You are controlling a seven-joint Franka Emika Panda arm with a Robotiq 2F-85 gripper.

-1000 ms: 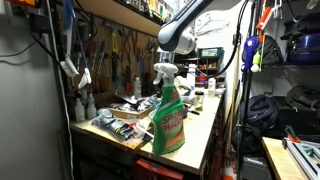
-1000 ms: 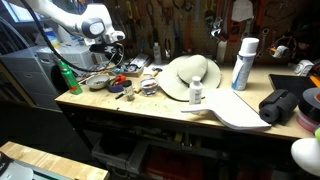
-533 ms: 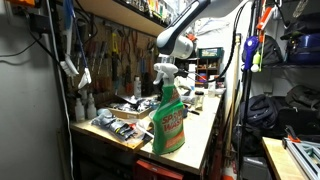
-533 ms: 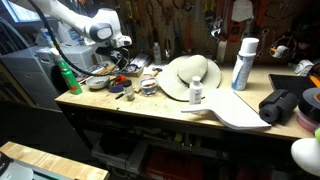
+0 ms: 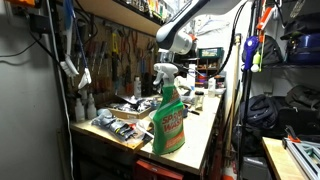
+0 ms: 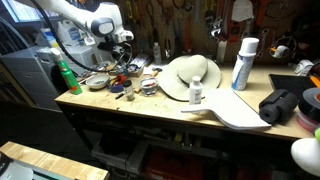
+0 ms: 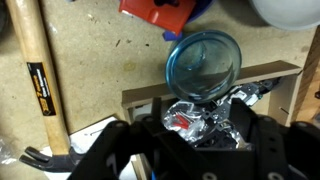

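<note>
Lying between end effector (image 7: 200, 135) jaws: crumpled foil (image 7: 207, 118).

Wrist view: round dish (image 7: 203, 65) on the bench, hammer handle (image 7: 38, 70) to its left, crumpled wrapper (image 7: 205, 122) just below it, between the gripper (image 7: 195, 138) fingers. Exterior view: spray bottle (image 6: 66, 78) at left end, hat (image 6: 190, 75) mid-bench, can (image 6: 243, 63) right of hat.

Both exterior views are dim and soft, with deep shadow filling the lower frame beneath the surface (image 6: 165, 106), while the evenly lit wrist view blurs the dark fingers (image 7: 110, 150) along its bottom edge.
</note>
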